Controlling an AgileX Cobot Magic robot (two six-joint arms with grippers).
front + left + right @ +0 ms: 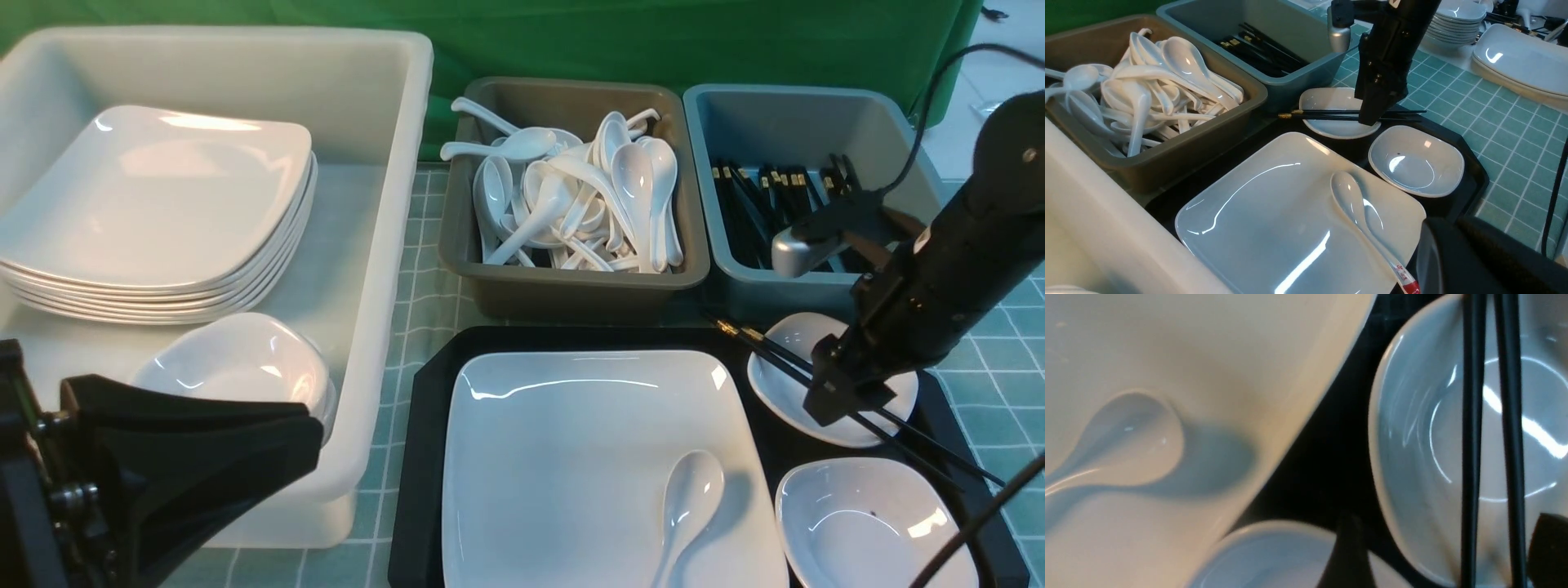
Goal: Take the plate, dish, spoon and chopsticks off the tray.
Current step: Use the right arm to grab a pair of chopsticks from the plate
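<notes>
The black tray (420, 457) holds the large white plate (571, 457) with the white spoon (690, 494) lying on it. Two small white dishes sit at the tray's right, a far one (784, 384) and a near one (865, 523). The black chopsticks (767, 347) lie across the far dish. My right gripper (833, 400) is down over that dish. In the right wrist view it (1447, 551) is open with both chopsticks (1472, 416) between its fingers. My left gripper (314, 433) is shut and empty, above the white tub's near end. In the left wrist view it (1453, 228) only looks close to the spoon's (1351, 200) handle end.
A large white tub (392, 204) on the left holds a stack of plates (155, 204) and small dishes (237, 359). Behind the tray stand a brown bin (571, 286) of spoons and a grey-blue bin (735, 278) of chopsticks. A black cable (980, 523) crosses the tray's right corner.
</notes>
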